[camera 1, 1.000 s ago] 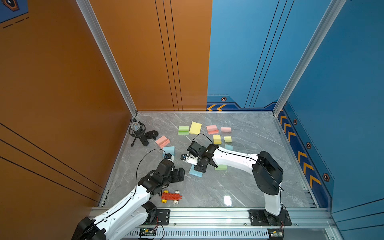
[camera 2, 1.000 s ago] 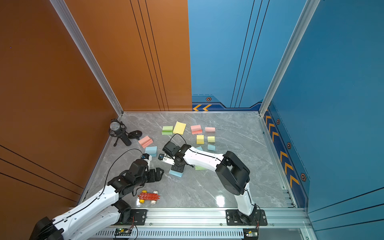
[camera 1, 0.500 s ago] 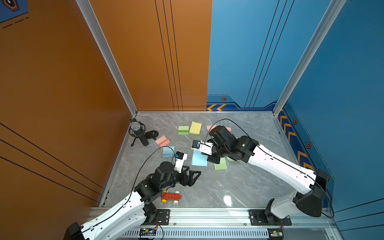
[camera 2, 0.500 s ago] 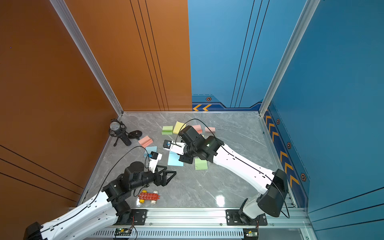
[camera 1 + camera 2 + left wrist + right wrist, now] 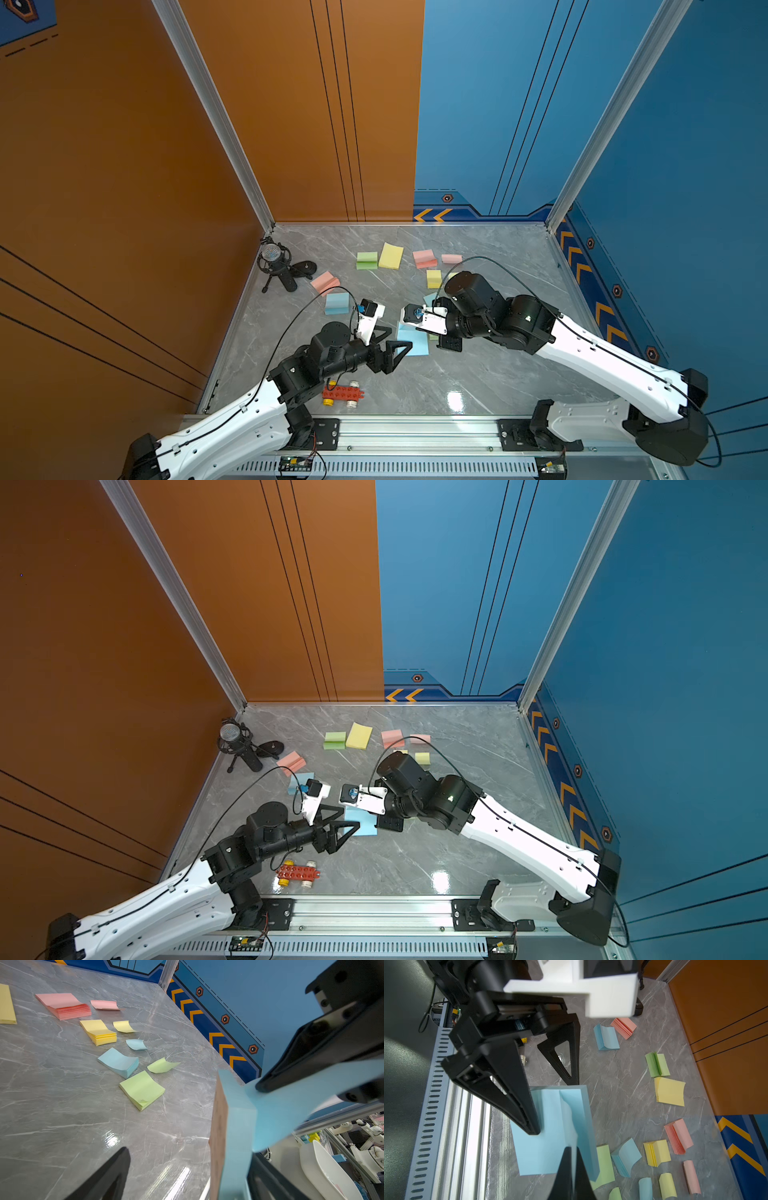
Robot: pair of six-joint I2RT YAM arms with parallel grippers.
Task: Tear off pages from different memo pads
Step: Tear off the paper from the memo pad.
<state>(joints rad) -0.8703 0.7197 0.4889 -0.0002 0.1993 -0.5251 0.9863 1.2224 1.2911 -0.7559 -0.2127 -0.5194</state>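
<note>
A large blue memo pad (image 5: 415, 348) (image 5: 366, 825) hangs in the air above the front middle of the table. My left gripper (image 5: 400, 336) (image 5: 351, 816) is open, with one fingertip (image 5: 534, 1127) close to the pad's top face and the other standing apart. My right gripper (image 5: 572, 1150) (image 5: 449, 345) is shut on a blue page (image 5: 569, 1118) (image 5: 291, 1113) that bends up from this pad while still joined to it. In the left wrist view the pad's thick edge (image 5: 239, 1126) stands close beside my left gripper's far finger.
More pads lie behind: green (image 5: 367, 260), yellow (image 5: 390, 255), pink (image 5: 424, 258), small yellow (image 5: 434, 278), pink (image 5: 325, 282) and blue (image 5: 337, 303). Loose curled pages (image 5: 136, 1044) lie to the right of the pads. A red toy car (image 5: 343, 395) sits at the front, a microphone (image 5: 274, 266) at the back left.
My left gripper has risen and brought a fingertip close to the large blue pad. The right gripper has risen with the blue page pinched and lifted.
</note>
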